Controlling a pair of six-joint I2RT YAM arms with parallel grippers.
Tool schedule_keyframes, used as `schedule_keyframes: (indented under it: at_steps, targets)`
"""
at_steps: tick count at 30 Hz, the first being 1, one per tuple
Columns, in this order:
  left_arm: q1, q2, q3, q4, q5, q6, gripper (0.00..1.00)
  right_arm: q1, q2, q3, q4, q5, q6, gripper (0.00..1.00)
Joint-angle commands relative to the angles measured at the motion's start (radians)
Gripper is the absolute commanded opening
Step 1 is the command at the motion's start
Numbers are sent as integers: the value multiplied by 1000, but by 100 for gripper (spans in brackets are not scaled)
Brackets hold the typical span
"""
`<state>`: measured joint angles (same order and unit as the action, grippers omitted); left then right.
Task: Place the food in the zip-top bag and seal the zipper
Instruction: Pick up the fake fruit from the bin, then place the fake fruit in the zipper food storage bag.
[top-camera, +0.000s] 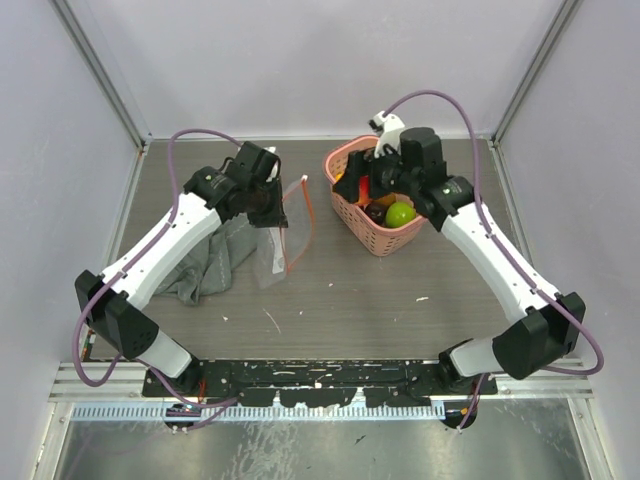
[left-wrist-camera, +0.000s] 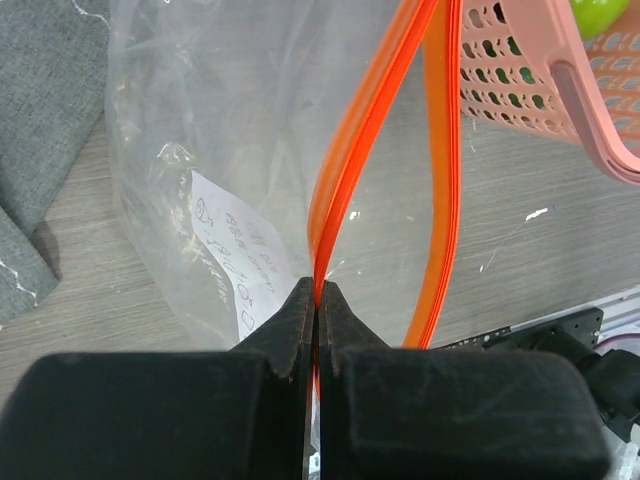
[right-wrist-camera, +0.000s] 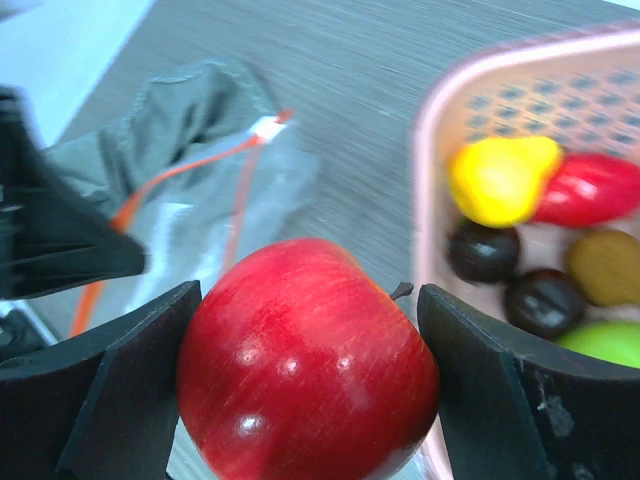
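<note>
Jaws of the left gripper (left-wrist-camera: 317, 300) were pressed together on the zipper (left-wrist-camera: 345, 180), with the zip-top bag (top-camera: 275, 245) lying left of centre in the overhead frame. The right gripper (right-wrist-camera: 308, 300) pinched a red apple (right-wrist-camera: 305, 370) by the pink basket (right-wrist-camera: 425, 150), upper right.

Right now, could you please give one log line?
left tool: shut on zipper | right tool: shut on red apple | zip-top bag: unsealed

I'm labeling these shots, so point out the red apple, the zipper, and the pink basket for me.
red apple (right-wrist-camera: 305, 360): right wrist view, middle of its shiny skin.
zipper (left-wrist-camera: 335, 190): left wrist view, on the orange strip above the pinch.
pink basket (top-camera: 348, 208): top external view, on its left side wall.
</note>
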<state>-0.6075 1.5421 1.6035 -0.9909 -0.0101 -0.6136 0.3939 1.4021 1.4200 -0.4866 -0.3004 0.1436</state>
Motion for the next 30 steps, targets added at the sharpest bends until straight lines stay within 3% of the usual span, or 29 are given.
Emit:
schedule_keyframes:
  at_steps: [1,14,30]
  targets:
    - [2,-50,-1,66,48,-22,0,101,-60,-66,283,-74,108,38]
    - [-4,-102,-70,201,150,-119,0,194,-96,-251,683,-117,428,38]
    - [-6,-133,-177,310,157,-201,0,205,-69,-401,810,-128,554,38]
